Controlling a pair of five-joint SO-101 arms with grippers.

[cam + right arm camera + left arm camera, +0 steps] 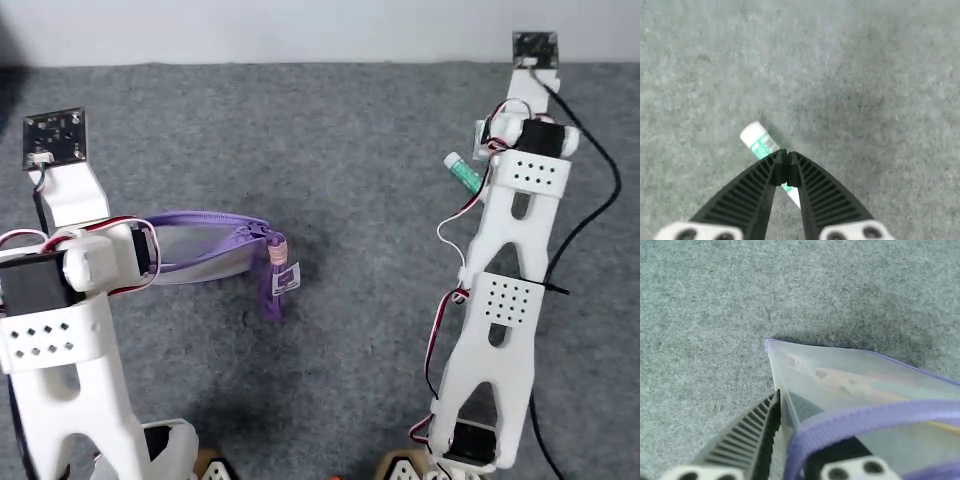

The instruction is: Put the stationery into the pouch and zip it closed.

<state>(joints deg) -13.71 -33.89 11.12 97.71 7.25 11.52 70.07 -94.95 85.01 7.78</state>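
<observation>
Your grey bench (pixel 380 150) carries both arms. Your left arm (pixel 60 330) stands at one side and your right arm (pixel 510 290) well apart at the other.

The translucent pouch (pixel 205 250) with its purple zipper band lies beside the left arm. Your left hand (pixel 785 410) is clamped on the pouch's (pixel 850 385) end, with one ribbed finger (pixel 760 425) on the outside of the wall and the other behind it. Faint coloured shapes show through the pouch wall.

Your right hand (pixel 786 159) is closed, tips meeting, with nothing between them. The green-and-white stick (pixel 759 141) lies on the bench beneath it, just beside the right arm's head in the high view (pixel 462 172).

The purple zipper pull (pixel 271 290) and a small white tag (pixel 286 278) hang at the pouch's far end.
</observation>
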